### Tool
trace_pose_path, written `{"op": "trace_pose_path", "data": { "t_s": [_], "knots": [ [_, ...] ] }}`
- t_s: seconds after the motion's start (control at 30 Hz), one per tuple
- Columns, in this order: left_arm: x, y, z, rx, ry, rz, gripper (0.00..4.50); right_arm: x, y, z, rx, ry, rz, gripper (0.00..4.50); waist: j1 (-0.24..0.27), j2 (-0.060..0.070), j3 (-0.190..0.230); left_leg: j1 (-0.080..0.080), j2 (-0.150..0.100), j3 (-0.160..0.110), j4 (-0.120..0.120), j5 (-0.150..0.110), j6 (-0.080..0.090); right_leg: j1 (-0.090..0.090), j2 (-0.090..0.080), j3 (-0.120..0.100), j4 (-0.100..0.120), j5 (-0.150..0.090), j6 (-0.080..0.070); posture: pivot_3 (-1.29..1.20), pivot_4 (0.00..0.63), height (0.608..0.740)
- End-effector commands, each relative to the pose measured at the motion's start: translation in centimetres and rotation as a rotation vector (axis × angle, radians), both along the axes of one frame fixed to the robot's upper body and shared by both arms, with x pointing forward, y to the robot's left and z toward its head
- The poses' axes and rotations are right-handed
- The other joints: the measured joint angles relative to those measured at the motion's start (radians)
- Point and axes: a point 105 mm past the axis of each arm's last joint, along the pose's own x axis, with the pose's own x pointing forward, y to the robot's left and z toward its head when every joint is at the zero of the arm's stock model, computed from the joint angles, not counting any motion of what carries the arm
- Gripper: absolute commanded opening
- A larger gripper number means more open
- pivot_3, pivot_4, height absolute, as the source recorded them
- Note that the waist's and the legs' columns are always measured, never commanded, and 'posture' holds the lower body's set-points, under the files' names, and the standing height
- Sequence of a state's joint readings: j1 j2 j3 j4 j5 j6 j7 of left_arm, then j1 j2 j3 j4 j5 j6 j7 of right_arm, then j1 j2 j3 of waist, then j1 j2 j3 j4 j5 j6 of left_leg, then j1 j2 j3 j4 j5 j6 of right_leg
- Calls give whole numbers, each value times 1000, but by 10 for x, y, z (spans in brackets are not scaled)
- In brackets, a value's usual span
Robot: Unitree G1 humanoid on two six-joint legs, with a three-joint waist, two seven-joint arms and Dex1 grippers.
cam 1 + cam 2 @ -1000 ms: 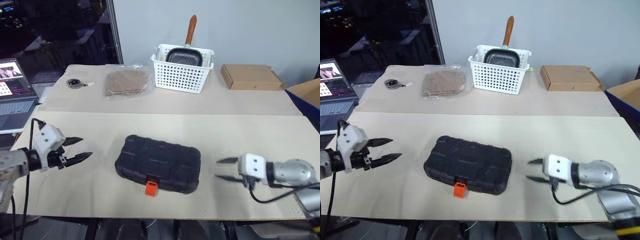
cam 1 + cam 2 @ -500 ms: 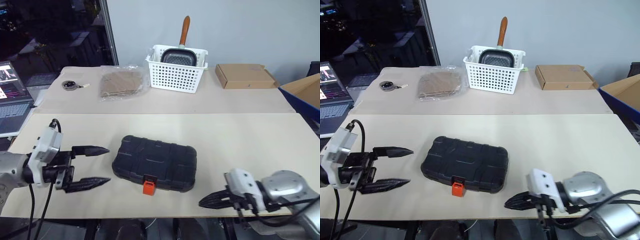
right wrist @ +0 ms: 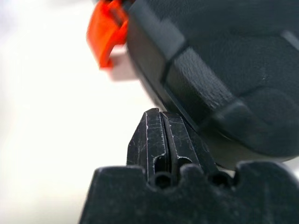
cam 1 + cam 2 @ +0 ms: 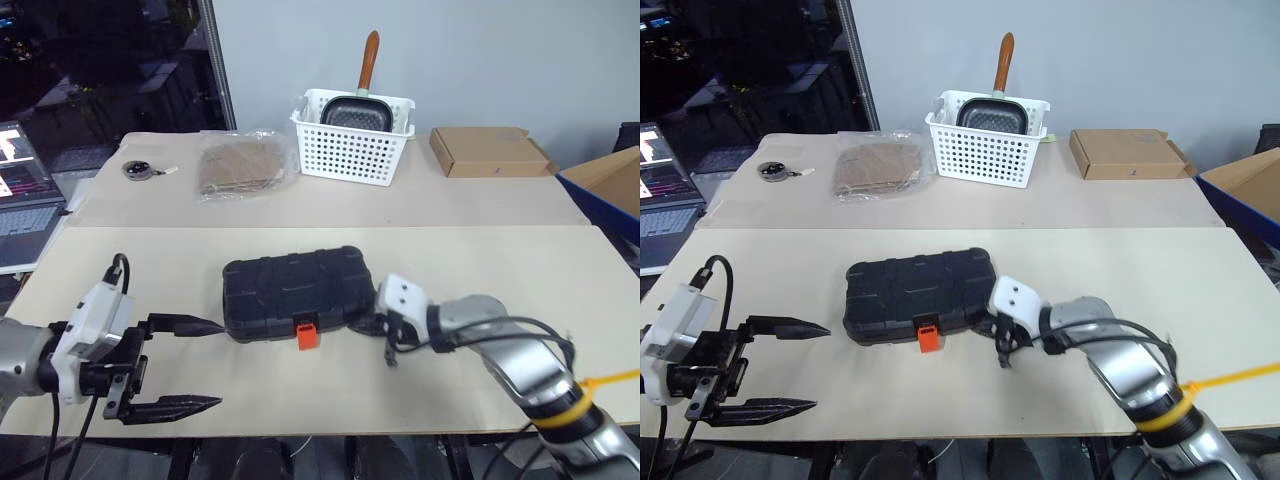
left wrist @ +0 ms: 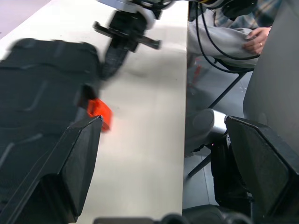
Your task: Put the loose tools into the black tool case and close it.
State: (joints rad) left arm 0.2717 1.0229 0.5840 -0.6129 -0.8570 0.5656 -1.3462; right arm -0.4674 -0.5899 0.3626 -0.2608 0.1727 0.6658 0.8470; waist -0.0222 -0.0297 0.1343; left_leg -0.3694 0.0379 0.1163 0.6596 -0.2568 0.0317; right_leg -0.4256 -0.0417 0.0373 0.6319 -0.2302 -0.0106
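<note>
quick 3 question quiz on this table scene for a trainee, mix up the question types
1. True or false: the black tool case lies shut on the table.
2. Which gripper has its jaws pressed together at the case's corner? A) left gripper B) right gripper
3. Fill in: the frying pan with the wooden handle stands in the white ____.

Key
1. True: the lid is down and the orange latch sits at the front edge.
2. B: the right gripper is shut against the case's near right corner; the left is open, apart from the case.
3. basket
</note>
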Motion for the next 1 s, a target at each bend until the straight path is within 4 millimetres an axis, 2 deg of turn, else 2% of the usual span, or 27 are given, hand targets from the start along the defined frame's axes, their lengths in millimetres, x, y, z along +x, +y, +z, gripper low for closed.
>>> {"op": "trace_pose_path", "data": {
  "t_s": [0.03,0.17,0.27,0.33,0.37,0.4,0.47,0.5,0.53,0.57,0.63,0.8,1.0],
  "knots": [
    [5,0,4,-1,-52,50,4482,41,9,24,4,-138,-101,56,-5,0,0,0,0,0,0,0,0,0,0,0,0,1,0,0,150,740],
    [19,-1,0,-15,-83,163,4482,74,24,32,28,-208,-134,56,-14,0,0,-1,0,0,0,0,0,-1,1,0,0,4,3,0,150,740],
    [34,-5,1,-53,-108,260,4482,69,27,37,85,-130,-94,56,-16,0,0,-3,-1,-1,-1,0,0,-2,1,0,0,4,4,0,150,740],
    [46,-7,-1,-64,-103,310,4500,61,19,43,99,-118,-71,595,-12,0,0,-4,-1,-2,-1,-1,1,-2,0,-1,0,3,5,0,150,740],
    [53,-8,-3,-58,-102,333,4500,55,15,44,102,-110,-63,712,-8,0,0,-6,-1,-3,-1,-2,1,-3,0,-2,0,3,5,0,150,740],
    [59,-9,-5,-55,-95,348,4500,49,12,45,104,-94,-50,1164,-3,1,0,-7,-1,-3,-1,-2,1,-3,-1,-2,-1,4,5,0,150,740],
    [73,-14,-14,-38,-71,377,4500,30,6,48,141,-40,-32,1763,5,1,0,-11,-2,-3,-1,-3,1,-6,-2,-2,-1,4,7,0,150,740],
    [79,-15,-18,-24,-74,385,4500,23,5,49,155,-19,-23,1994,9,1,0,-11,-2,-3,-1,-3,1,-6,-2,-2,-1,4,7,0,150,740],
    [85,-18,-22,-24,-58,385,4500,14,5,48,163,7,-12,2567,10,1,0,-13,-3,-3,-1,-3,2,-7,-2,-2,-2,4,7,0,150,740],
    [90,-20,-27,-24,-43,393,4500,7,7,46,176,36,-8,2894,10,1,0,-13,-3,-3,-1,-3,2,-8,-2,-2,-2,4,7,0,150,740],
    [98,-22,-38,-4,-21,392,4500,2,13,38,193,70,-33,3429,5,0,0,-14,-3,-3,-1,-3,1,-9,-2,-2,-1,4,7,0,150,740],
    [109,-18,-56,43,2,384,4500,13,28,17,197,96,-148,3429,-13,0,0,-14,-3,-3,0,-1,-1,-11,1,0,3,5,5,0,150,740],
    [117,-12,-61,65,-10,378,4500,26,42,7,215,117,-221,3429,-15,0,0,-11,-4,-2,0,0,-1,-11,0,2,8,5,5,0,150,740]
  ]
}}
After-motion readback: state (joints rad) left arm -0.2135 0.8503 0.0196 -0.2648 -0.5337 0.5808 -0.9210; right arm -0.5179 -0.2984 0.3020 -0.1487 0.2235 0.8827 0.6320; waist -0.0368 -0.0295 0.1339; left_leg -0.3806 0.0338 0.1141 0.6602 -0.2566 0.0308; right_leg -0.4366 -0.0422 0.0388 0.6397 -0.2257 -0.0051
